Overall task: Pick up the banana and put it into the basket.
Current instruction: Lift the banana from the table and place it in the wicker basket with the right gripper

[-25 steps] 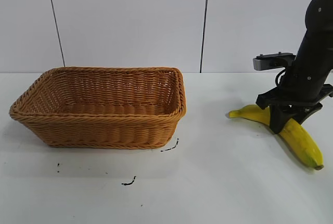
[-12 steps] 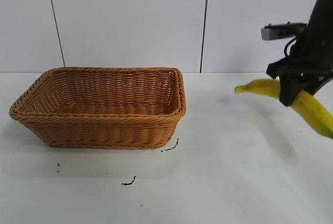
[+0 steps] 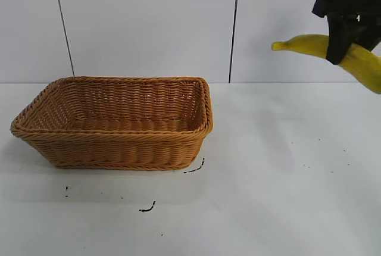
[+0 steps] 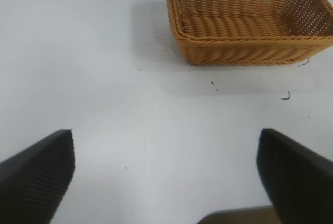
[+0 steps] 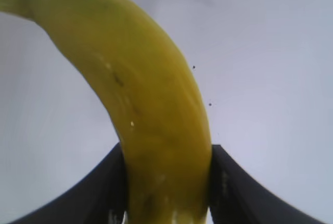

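Start with the basket point(image 3: 113, 122): it sits on the white table point(image 3: 280, 178) well below your right pincer point(image 3: 344, 37) and far off toward the left arm's side, mouth open and nothing in it.

The banana point(image 3: 309, 44) is next in size, and it is up in the air with the pincer, high above the table and nowhere near the basket. Your right pincer is pinching it across the middle; the wrist view shows the two dark fingers point(image 5: 101, 182) pressed on either flank of the yellow body point(image 5: 151, 114). One end juts out toward the basket side, the other droops on the far side and is cut off by the frame edge.

Judge the fruit as light, fairly firm, smooth-skinned and curved. A hold at mid-length is the right place, since weight balances either side. Squeeze harder than needed and you would likely bruise it; with a looser hold it could swivel between the fingers or slip, so carry it across gently.

Your left pincer point(image 4: 166, 182) hangs spread wide over bare table, the basket lying well beyond it.
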You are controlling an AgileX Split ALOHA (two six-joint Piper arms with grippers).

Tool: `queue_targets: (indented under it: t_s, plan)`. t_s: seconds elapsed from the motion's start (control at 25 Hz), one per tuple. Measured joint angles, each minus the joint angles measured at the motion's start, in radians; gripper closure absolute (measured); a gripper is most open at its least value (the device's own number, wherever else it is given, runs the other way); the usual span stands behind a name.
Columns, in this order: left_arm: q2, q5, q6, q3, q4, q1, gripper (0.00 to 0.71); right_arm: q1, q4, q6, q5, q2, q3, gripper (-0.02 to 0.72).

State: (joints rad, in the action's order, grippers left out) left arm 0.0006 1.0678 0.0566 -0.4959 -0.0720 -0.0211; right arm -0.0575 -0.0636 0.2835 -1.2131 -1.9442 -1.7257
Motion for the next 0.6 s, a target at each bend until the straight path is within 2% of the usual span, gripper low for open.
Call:
queue_targets:
  t_s: [0.36, 0.6]
  plan:
    - [0.000, 0.000, 0.000, 0.000, 0.000, 0.000, 0.020, -0.206, 0.002, 0.030, 0.059, -0.029, -0.100, 0.398]
    - [0.000, 0.000, 0.000, 0.000, 0.000, 0.000, 0.020, -0.361, 0.008, 0.081, 0.145, -0.096, -0.180, 0.399]
